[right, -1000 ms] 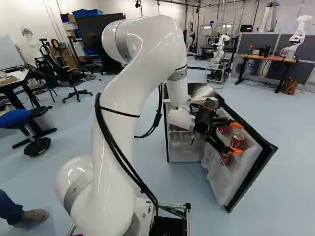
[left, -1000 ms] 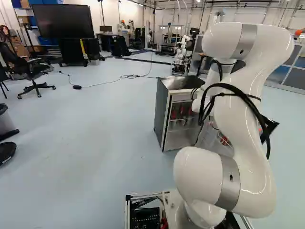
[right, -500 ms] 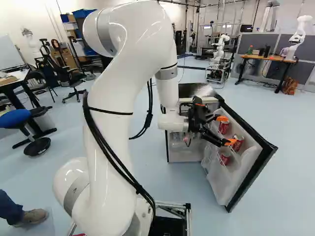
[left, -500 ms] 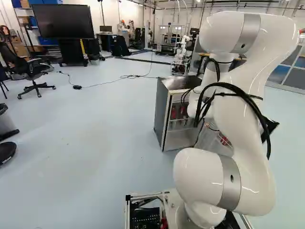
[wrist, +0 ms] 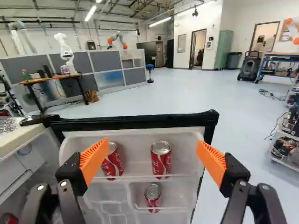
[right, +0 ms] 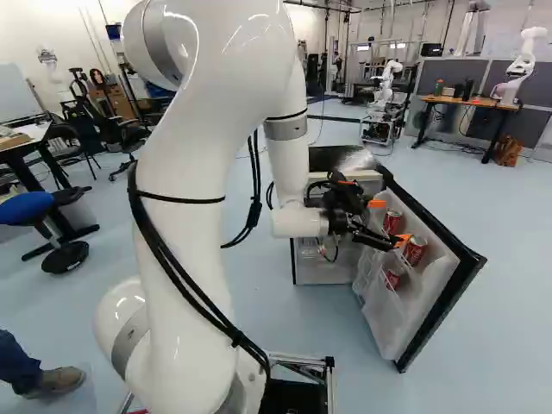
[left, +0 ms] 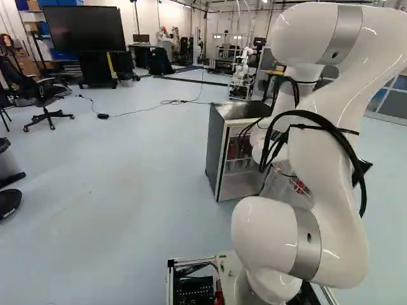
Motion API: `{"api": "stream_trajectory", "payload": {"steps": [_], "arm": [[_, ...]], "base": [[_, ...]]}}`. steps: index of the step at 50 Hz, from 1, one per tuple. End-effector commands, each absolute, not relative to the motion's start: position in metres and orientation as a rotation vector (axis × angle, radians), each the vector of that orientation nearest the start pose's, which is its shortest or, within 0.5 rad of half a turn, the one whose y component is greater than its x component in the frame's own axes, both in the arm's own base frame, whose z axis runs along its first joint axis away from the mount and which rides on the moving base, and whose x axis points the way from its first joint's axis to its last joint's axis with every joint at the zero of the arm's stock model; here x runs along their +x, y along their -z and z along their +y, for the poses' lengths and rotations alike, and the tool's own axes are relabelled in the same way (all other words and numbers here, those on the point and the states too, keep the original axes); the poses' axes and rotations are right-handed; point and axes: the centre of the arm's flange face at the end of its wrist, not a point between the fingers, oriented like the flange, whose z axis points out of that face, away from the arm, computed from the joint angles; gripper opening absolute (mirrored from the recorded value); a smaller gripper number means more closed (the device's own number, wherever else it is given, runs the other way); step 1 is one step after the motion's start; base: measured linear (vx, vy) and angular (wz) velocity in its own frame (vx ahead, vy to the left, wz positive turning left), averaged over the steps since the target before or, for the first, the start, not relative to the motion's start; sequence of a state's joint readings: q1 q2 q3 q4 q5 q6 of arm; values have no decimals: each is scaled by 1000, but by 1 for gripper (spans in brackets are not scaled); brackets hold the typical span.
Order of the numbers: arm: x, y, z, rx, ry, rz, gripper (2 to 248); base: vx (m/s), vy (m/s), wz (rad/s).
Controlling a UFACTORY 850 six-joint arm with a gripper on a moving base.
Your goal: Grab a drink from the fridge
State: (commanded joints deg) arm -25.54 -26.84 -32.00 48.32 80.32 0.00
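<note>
Three red cans stand ahead of the jaws in the open fridge door — two side by side, one lower — while the gripper is spread wide, with nothing in its grasp.

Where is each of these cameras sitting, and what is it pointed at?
Left base view: on the base, behind and left of the arm, facing ahead past the fridge; the arm fills its right side.
Right base view: behind and right of the arm, facing ahead; arm and gripper show.
Wrist view: on the wrist, looking along the gripper over the fridge door and three cans; two fingers show.
Both base views share arm and fridge; right base and wrist share the cans.
</note>
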Motion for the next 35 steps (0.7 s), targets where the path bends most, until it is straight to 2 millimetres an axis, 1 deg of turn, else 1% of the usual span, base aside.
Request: {"api": "stream_trajectory", "payload": {"steps": [13, 35], "arm": [[340, -295, -231, 1595, -1464, -1093, 247], [313, -301, -201, 1787, -1572, -919, 247]], "base": [[0, 0, 0], [0, 0, 0]]}}
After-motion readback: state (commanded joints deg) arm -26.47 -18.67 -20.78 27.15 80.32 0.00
